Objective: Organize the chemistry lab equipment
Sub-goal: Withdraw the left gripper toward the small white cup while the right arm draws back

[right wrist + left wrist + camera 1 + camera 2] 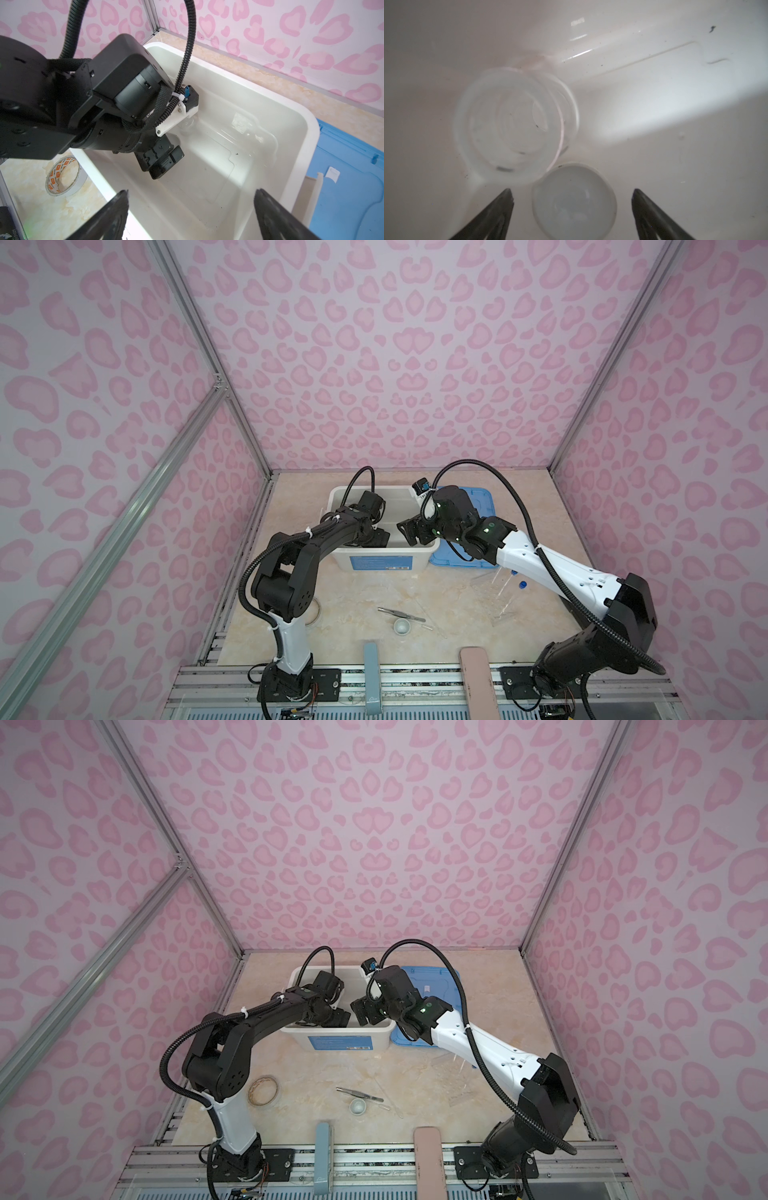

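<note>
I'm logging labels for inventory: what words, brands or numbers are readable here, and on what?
"013105", partly cut off: on a black part.
Blue label on the white tub: too small to read.
Orange marks on the tape roll: too blurred to read.

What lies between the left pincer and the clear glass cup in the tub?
A small white round dish, within the open left pincer and close beside the clear glass cup; the left wrist view shows it.
</note>
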Controlling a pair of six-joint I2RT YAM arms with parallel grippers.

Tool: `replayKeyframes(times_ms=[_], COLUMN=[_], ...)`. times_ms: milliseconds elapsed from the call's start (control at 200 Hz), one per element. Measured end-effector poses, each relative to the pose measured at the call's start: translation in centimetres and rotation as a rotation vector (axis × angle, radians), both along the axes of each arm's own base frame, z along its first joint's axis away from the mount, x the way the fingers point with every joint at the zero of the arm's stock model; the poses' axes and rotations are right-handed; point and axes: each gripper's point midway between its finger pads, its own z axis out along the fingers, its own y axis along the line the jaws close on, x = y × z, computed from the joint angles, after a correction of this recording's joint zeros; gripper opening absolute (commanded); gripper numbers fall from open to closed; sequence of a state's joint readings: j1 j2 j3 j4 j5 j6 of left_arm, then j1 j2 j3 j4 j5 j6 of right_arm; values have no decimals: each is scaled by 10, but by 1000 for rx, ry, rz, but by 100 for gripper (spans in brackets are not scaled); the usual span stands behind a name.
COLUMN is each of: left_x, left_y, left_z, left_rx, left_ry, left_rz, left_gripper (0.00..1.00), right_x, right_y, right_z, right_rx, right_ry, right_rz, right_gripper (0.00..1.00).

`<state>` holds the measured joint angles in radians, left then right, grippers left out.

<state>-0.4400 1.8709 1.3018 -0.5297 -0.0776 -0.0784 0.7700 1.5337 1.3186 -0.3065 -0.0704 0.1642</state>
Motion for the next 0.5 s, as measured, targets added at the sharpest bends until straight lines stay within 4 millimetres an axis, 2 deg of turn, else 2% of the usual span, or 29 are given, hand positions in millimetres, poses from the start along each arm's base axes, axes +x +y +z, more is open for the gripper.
replayKeyframes(times_ms=[110, 290, 500], left_x=[0, -3, -13], left_y=[-1, -4, -4], left_z=[19, 63, 122], left_rx=[-22, -86, -170], left_ry=[-34, -113, -216], left_rz=[5, 13, 30], left_gripper=[90, 92, 95], right_x=[-1, -3, -8], right_y=[-1, -6, -15], right_z=[2, 7, 30], right_rx=[0, -4, 17], right_ry=[-4, -10, -58], right_rz=[-2, -9, -17], right_gripper=[95, 96, 96])
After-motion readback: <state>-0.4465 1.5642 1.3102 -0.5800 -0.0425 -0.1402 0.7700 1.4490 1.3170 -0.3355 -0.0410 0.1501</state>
